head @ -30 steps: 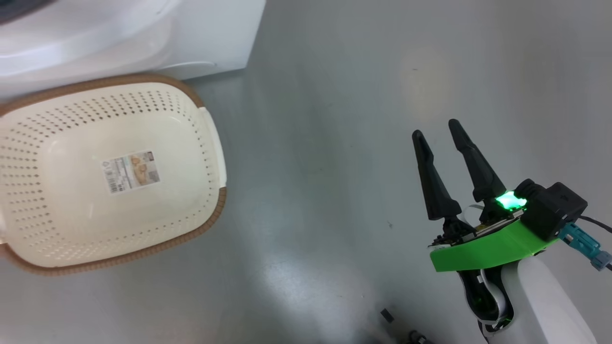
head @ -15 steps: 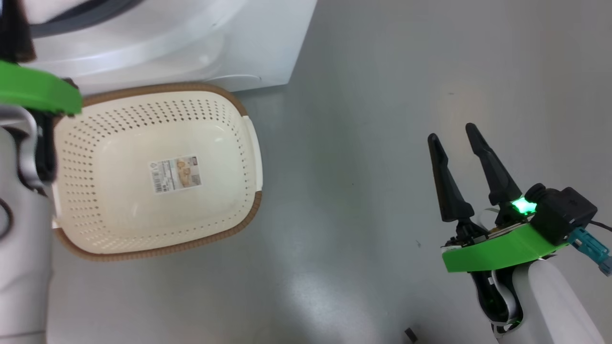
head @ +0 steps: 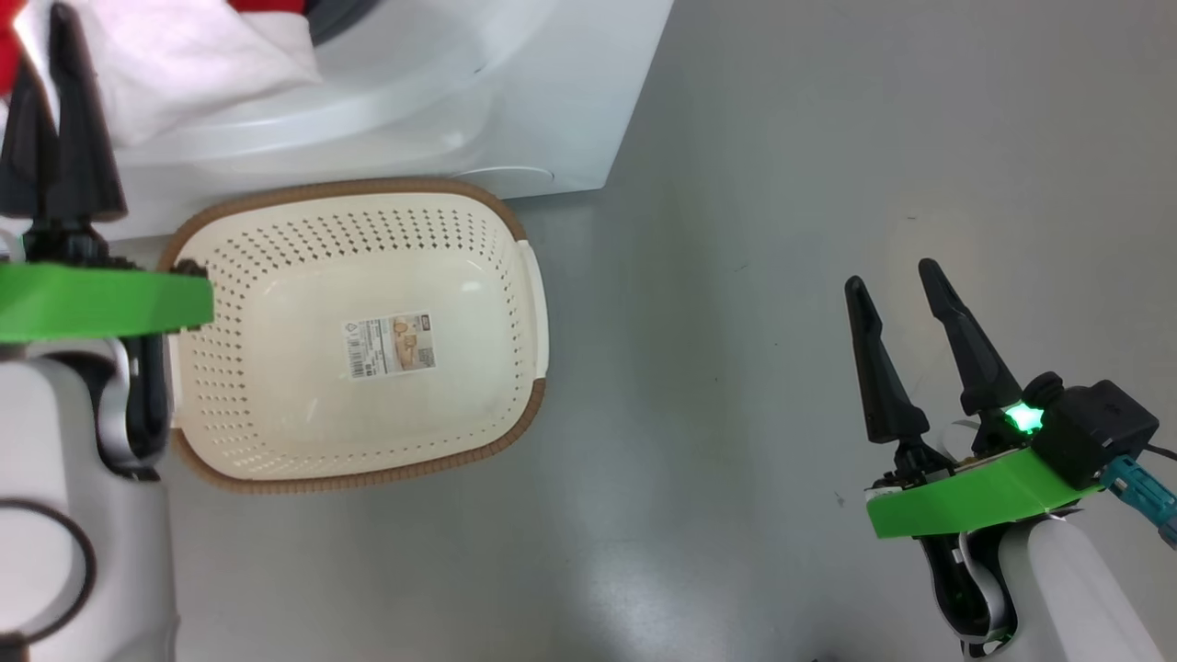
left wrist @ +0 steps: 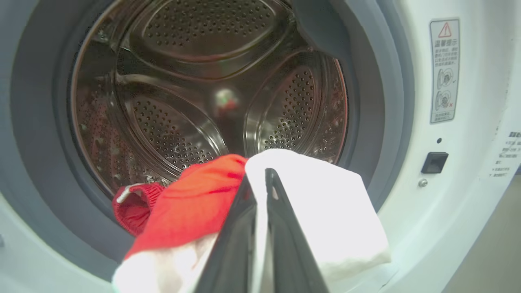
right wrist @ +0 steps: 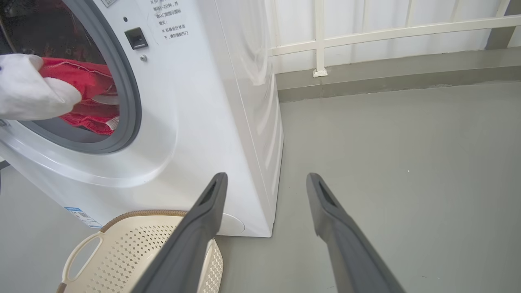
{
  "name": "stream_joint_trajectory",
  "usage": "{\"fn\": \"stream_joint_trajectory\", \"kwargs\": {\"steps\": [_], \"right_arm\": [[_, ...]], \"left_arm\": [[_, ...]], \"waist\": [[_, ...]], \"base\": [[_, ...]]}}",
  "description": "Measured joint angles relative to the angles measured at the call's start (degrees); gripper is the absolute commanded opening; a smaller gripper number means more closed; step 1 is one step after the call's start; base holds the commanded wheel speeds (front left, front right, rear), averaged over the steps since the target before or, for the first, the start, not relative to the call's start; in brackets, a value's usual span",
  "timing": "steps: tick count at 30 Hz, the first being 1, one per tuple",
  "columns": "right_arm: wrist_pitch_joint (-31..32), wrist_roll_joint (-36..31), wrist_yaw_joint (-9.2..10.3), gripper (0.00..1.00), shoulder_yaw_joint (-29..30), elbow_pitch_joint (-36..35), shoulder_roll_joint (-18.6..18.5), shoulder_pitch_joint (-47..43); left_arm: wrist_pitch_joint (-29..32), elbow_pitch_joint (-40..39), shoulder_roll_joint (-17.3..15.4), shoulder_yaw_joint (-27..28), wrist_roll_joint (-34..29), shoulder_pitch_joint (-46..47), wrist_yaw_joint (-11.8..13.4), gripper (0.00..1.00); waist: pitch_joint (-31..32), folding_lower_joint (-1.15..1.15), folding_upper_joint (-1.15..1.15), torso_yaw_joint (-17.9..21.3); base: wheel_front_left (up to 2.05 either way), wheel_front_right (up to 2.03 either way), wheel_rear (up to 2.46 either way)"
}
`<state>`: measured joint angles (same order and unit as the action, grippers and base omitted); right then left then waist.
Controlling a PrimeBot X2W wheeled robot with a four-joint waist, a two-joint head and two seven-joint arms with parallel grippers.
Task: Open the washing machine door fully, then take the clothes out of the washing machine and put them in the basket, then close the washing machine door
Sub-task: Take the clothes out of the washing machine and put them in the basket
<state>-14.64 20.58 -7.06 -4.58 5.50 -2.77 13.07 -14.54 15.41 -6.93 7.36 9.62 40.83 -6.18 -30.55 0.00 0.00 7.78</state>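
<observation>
A grey, glossy floor [head: 782, 165] is stretching out beside the white front-loading washing machine [right wrist: 195, 101], with a pale railing [right wrist: 386, 32] running along the wall behind it. The red-and-white garment [left wrist: 191, 203] is hanging over the lip of the grey rubber ring [left wrist: 36, 162] at the mouth of the steel drum [left wrist: 183, 101], with red folds trailing back inside. The left gripper [left wrist: 258, 176] is pinching it where the red cloth meets the white, its two dark fingers pressed almost together on the fabric. The basket [head: 529, 405] is sitting on the floor just in front of the machine and below the opening. Its long axis is running along the machine's front, and a paper label [head: 391, 343] is showing on its bottom. In the head view it is lying just to the right of and beneath the left arm, so the coming move looks like a pull outward followed by a drop down and slightly rightward. The left arm is reaching forward and up, fingers pointing into the drum. The right gripper [head: 890, 272] is hovering well apart over the floor, jaws spread wide and holding nothing, much farther from cloth and basket alike.
</observation>
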Motion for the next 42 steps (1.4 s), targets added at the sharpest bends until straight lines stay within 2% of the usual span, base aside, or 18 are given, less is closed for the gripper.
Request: {"fn": "stream_joint_trajectory", "kwargs": {"steps": [12, 17, 21, 27, 35, 42], "right_arm": [[0.00, 0.00, 0.00, 1.00, 0.04, -0.09, 0.00, -0.01], [0.00, 0.01, -0.01, 1.00, 0.04, -0.10, 0.01, 0.02], [0.00, 0.01, 0.00, 1.00, 0.08, -0.12, 0.01, 0.04], [0.00, 0.11, 0.00, 1.00, -0.04, -0.14, 0.01, 0.23], [0.00, 1.02, 0.00, 1.00, -0.69, -0.32, 0.01, 0.79], [0.00, 1.57, 0.00, 1.00, -1.69, -0.45, 0.00, 2.57]], "left_arm": [[-0.18, -17.12, 3.94, 3.52, -1.07, -6.32, -0.94, 0.00], [-0.23, -24.46, 4.16, 3.20, -0.96, -7.98, -0.99, 0.00], [-0.24, -27.08, 4.13, 2.61, -0.96, -8.43, -0.99, 0.00], [-0.25, -22.72, 4.10, 1.66, -0.88, -10.19, -0.99, 0.00], [-0.24, -11.13, 3.60, 0.40, -0.32, -10.38, -0.99, 0.00], [-0.23, -0.90, 1.71, -1.33, 0.60, -10.23, -0.99, 0.00]], "waist": [[-0.79, 0.00, 0.00, -0.68], [-1.24, 0.00, 0.00, -0.50], [-1.59, 0.00, 0.00, -0.31], [-2.17, 0.00, 0.00, -0.08], [-3.91, 0.00, 0.00, 0.54], [-5.83, 0.00, 0.00, 1.40]], "base": [[0.00, 0.00, 0.00], [0.00, 0.00, 0.00], [0.00, 0.00, 0.00], [0.00, 0.00, 0.00], [0.00, 0.00, 0.00], [0.00, 0.00, 0.00]]}}
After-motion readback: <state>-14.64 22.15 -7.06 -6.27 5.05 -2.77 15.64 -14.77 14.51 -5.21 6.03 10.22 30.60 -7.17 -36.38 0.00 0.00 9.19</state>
